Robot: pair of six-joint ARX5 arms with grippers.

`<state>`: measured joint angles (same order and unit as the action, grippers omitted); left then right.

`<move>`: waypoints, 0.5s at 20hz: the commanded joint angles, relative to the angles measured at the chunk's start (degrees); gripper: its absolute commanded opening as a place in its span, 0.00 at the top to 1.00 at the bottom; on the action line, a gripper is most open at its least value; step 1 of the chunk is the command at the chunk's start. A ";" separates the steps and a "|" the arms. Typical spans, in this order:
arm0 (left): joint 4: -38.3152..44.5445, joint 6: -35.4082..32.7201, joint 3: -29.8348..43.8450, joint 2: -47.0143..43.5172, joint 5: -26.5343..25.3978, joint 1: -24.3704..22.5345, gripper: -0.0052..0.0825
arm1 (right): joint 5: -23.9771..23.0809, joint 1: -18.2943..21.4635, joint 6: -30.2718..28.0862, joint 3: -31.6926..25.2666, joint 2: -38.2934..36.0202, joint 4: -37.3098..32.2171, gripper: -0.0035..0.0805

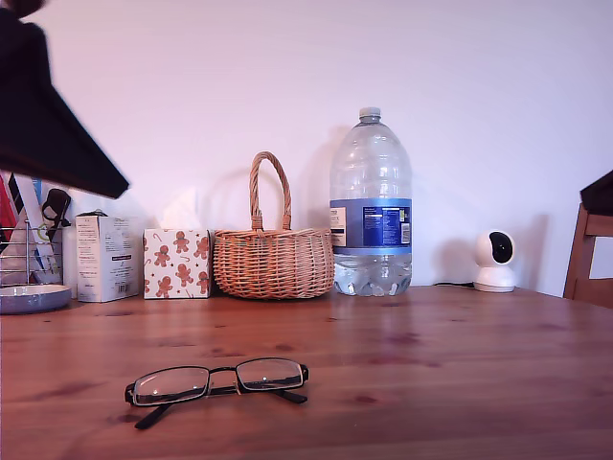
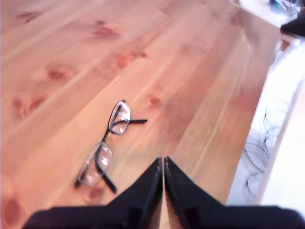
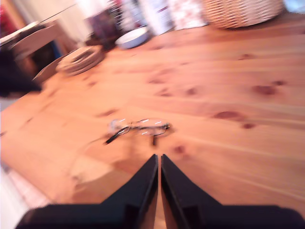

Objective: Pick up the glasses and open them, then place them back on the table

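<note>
Resting on reddish table (image 1: 460,364): glasses (image 1: 216,379); both grippers' jaws together, empty.

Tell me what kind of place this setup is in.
Most likely a home dining or kitchen room, not a lab: a knotty wooden table against a plain wall holds a wicker basket, a gingerbread-print tissue box and a big water bottle, with a wooden chair alongside.

Wicker basket (image 1: 274,261), big water bottle (image 1: 371,205), gingerbread tissue box (image 1: 177,263), white camera (image 1: 495,260), chair back (image 1: 589,252)
</note>
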<state>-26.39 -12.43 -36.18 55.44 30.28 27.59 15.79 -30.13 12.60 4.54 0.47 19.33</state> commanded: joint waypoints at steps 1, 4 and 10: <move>-1.75 -4.15 -2.36 3.50 -0.46 0.52 0.96 | -1.57 -1.49 -0.59 -0.55 -0.26 -0.20 0.97; -5.35 -9.84 -7.58 10.03 -3.21 1.64 0.95 | -4.44 -3.78 -0.57 -0.55 0.50 0.17 0.97; -7.91 -18.40 -13.73 21.14 -8.22 4.70 0.95 | -3.69 -6.49 -0.57 -0.55 4.83 -4.24 0.97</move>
<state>-34.39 -29.95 -49.39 75.33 22.24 32.01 11.75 -36.12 12.14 4.51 4.80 16.45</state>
